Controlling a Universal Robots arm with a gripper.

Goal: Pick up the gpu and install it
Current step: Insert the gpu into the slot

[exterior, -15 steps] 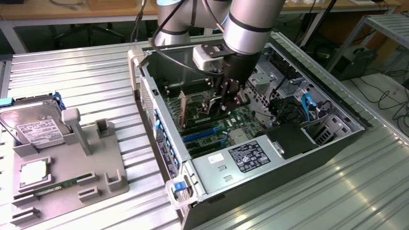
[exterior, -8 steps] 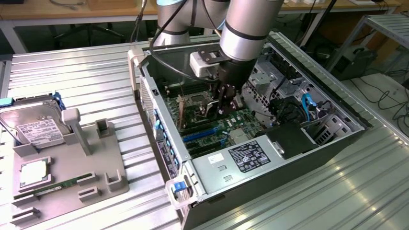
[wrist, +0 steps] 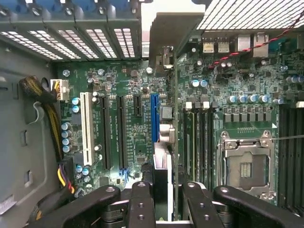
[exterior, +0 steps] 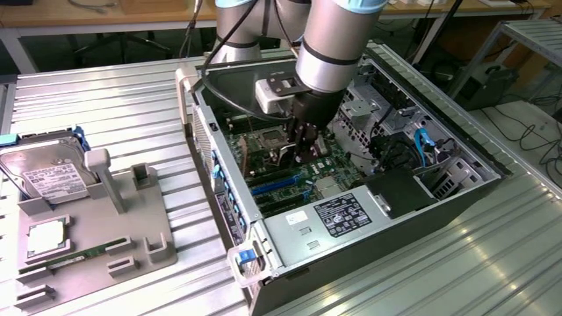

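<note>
**Tool pinching the gpu inside the case**

Your tool [exterior: 297, 153] is down inside the open computer case [exterior: 395, 217], its two dark fingers [wrist: 142, 202] closed on the gpu [wrist: 164, 142]. In the wrist view you see the card edge-on: a thin dark board standing upright, with its silver metal bracket [wrist: 173, 28] at the far end by the rear slot covers. It sits over the motherboard [wrist: 128, 123], just beside the blue slot [wrist: 154, 116] and between that slot and the CPU socket [wrist: 244, 166]. Your arm [exterior: 330, 46] comes down steeply from above, wrist pointing into the case. On the surface [exterior: 114, 112] at the exterior view's left you have a grey holder [exterior: 97, 230] and a hard drive [exterior: 44, 168].
</note>
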